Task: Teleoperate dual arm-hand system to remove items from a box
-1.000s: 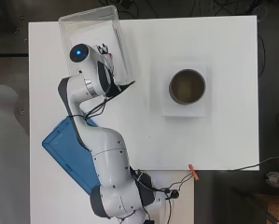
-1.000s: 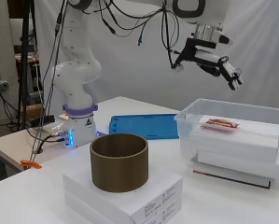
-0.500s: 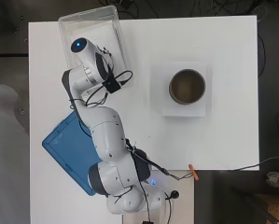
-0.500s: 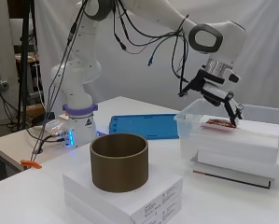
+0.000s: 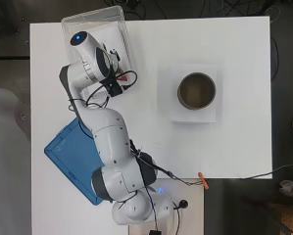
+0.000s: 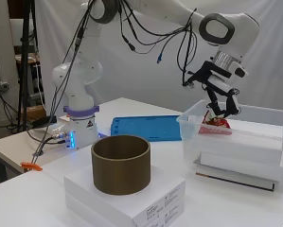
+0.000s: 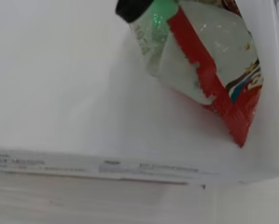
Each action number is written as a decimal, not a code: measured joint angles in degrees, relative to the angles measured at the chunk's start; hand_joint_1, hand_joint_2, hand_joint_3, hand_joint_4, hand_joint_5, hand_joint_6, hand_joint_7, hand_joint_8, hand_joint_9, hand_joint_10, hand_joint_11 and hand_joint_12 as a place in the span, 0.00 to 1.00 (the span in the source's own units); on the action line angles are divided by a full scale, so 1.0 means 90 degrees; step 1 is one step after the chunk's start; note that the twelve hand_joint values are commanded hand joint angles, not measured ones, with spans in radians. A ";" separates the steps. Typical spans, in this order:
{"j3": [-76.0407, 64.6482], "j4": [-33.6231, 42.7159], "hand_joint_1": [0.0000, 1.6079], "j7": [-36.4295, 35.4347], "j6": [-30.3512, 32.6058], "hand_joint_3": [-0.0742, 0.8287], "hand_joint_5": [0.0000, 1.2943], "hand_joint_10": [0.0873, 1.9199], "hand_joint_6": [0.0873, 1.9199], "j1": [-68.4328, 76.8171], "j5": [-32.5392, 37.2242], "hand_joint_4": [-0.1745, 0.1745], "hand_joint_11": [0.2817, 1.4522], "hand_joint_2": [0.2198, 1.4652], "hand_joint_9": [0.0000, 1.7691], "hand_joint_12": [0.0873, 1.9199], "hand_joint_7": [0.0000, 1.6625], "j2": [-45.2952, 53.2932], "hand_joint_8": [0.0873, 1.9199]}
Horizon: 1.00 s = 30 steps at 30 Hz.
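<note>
Since a second ago the hand (image 6: 220, 105) has dropped from well above the clear box (image 6: 193, 137) down into it. We now see the fingers (image 6: 216, 106) curled down onto the red-and-clear snack packet (image 6: 215, 125), one end of it tipped up between them; we read that as pinching it.

Near to far in the side view: an orange clip (image 6: 30, 166) lies at the table's near-left edge. A brown cylinder (image 6: 120, 163) stands upright on a flat white carton (image 6: 145, 201) near the front edge. Behind it the arm's base (image 6: 79, 127) sits at the table's left edge, with a blue lid (image 6: 148, 127) lying flat on the table beside it. Farthest right is the clear box; a white carton (image 6: 254, 142) fills it and the packet rests on top of that.

Wrist view: the packet (image 7: 213, 70) lies on the white carton (image 7: 83, 93), with a dark fingertip (image 7: 132, 9) touching its end.

Overhead view: the box (image 5: 116, 19) sits at the table's far-left corner and the arm covers most of it.
</note>
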 joint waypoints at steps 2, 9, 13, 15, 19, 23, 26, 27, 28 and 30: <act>-0.0032 -0.0403 0.83 -0.0199 0.0094 0.08 0.72 0.59 0.49 -0.0023 0.0207 0.09 0.27 0.73 0.57 0.59 0.51 -0.0160 0.55; -0.0156 -0.1499 0.84 -0.1407 0.0832 0.08 0.59 0.52 0.73 -0.0103 0.1023 0.00 0.28 0.76 0.57 0.45 0.45 -0.1152 0.55; -0.0136 -0.1248 0.09 -0.1361 0.0907 0.08 0.32 0.03 0.05 -0.0058 0.0942 0.51 0.32 0.59 0.42 0.03 0.36 -0.1032 0.03; -0.0091 -0.1114 0.02 -0.0784 0.0685 0.09 0.33 0.00 0.00 0.0014 0.0625 0.62 0.35 0.60 0.42 0.00 0.37 -0.0874 0.00; -0.0024 -0.1248 0.00 0.0658 0.0478 0.09 0.33 0.00 0.00 0.0099 0.0211 0.67 0.35 0.60 0.41 0.00 0.36 -0.0815 0.00; -0.0130 -0.1500 0.00 0.1084 0.0109 0.08 0.22 0.00 0.00 0.0092 0.0427 0.60 0.35 0.57 0.39 0.00 0.34 -0.0763 0.00; -0.0229 -0.1355 0.52 0.1529 -0.0271 0.10 0.53 0.44 0.38 0.0091 0.0781 0.59 0.51 0.71 0.54 0.33 0.46 -0.0655 0.45; -0.0260 -0.1273 0.58 0.1571 -0.0461 0.09 0.61 0.69 0.48 0.0085 0.0801 0.76 0.56 0.73 0.61 0.61 0.50 -0.0584 0.69; -0.0284 -0.1204 0.60 0.1535 -0.0657 0.09 0.66 0.84 0.53 0.0078 0.0816 0.87 0.53 0.74 0.62 0.78 0.51 -0.0531 0.83; -0.0338 -0.1061 0.74 0.1345 -0.1014 0.09 0.71 0.78 0.48 0.0074 0.0923 0.35 0.33 0.76 0.54 0.75 0.49 -0.0490 0.80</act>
